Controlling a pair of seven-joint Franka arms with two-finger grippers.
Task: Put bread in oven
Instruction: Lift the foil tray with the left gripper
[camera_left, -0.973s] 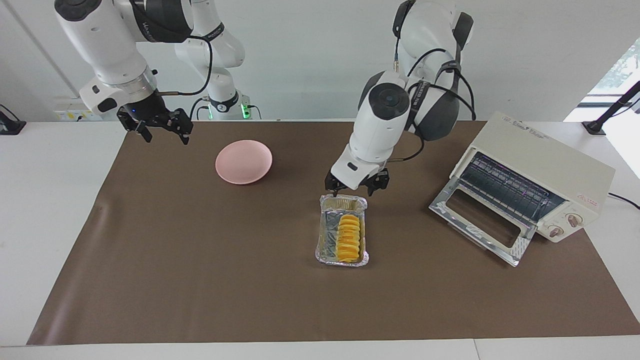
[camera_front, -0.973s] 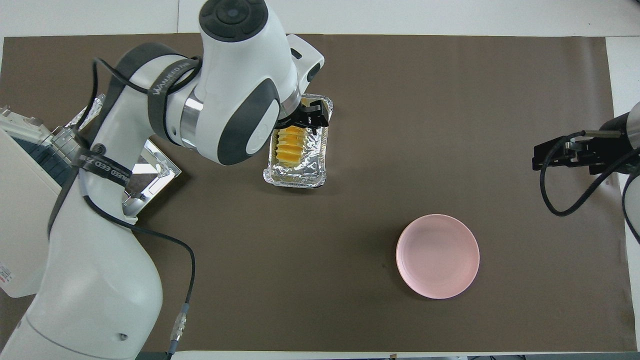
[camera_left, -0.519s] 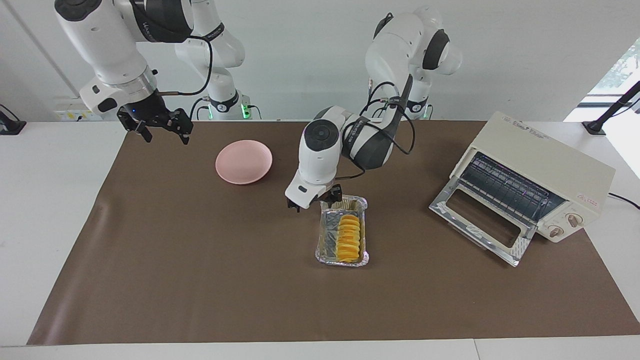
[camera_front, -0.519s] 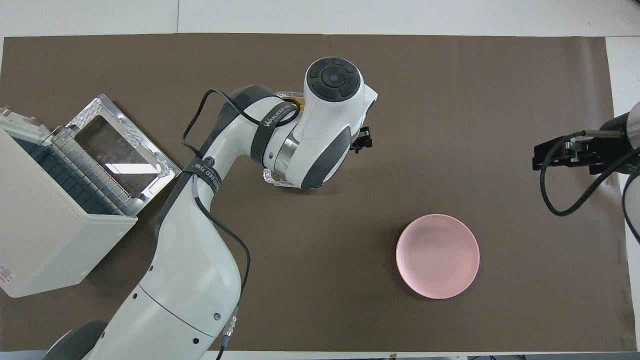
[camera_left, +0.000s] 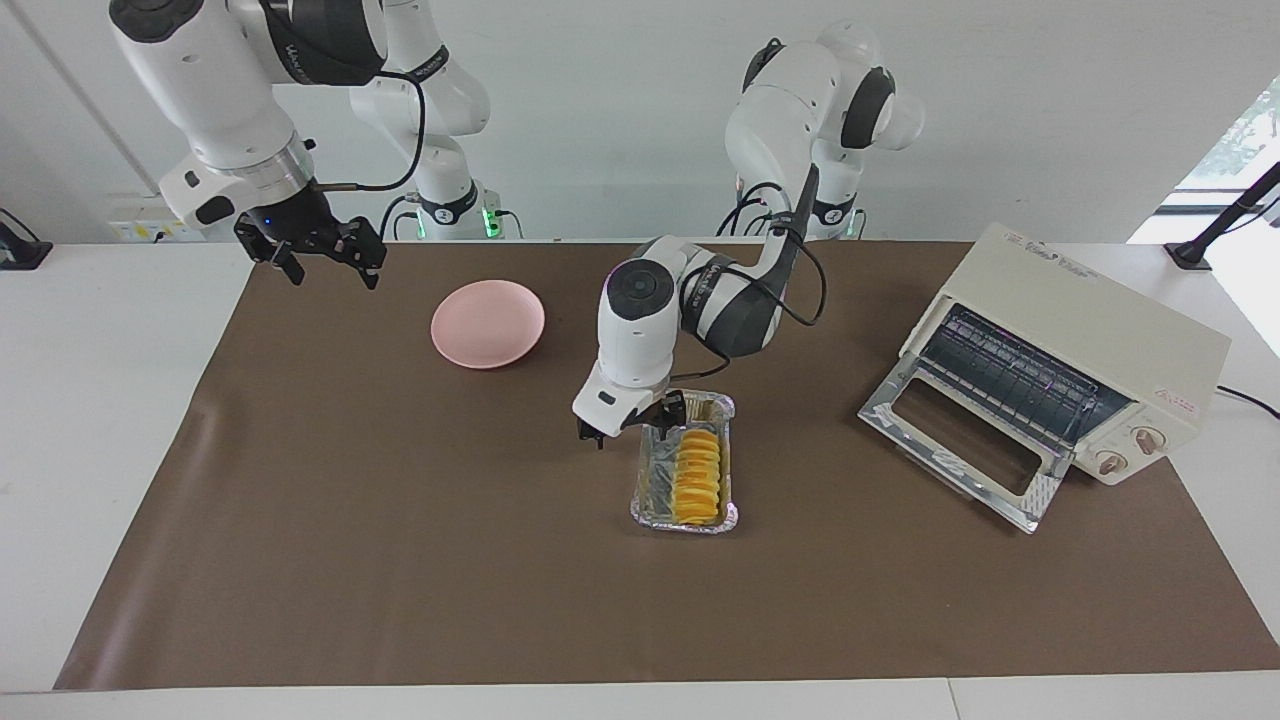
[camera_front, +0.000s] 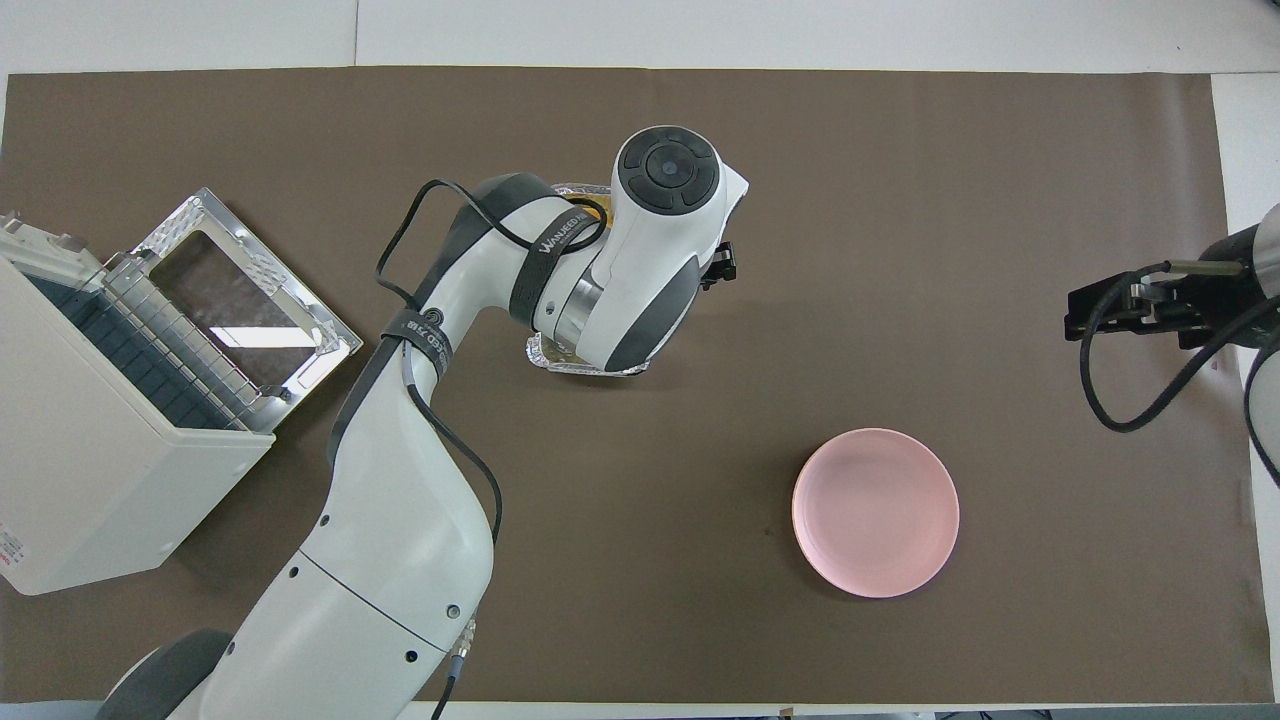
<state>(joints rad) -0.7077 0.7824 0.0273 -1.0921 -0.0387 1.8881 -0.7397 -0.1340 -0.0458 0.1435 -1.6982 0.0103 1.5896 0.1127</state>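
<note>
I am reaching for the foil tray, which holds the bread (camera_left: 698, 477), beside the open oven (camera_left: 1060, 365); my left gripper (camera_left: 634, 424) straddles the tray's rim, jaws spread, and must next go down over the rim.

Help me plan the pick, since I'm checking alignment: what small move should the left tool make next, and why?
Probably stay over the tray's rim and descend. The left tool hangs open over the foil tray at its edge toward the right arm, one finger outside the tray, so the rim is lined up between its fingers.
</note>
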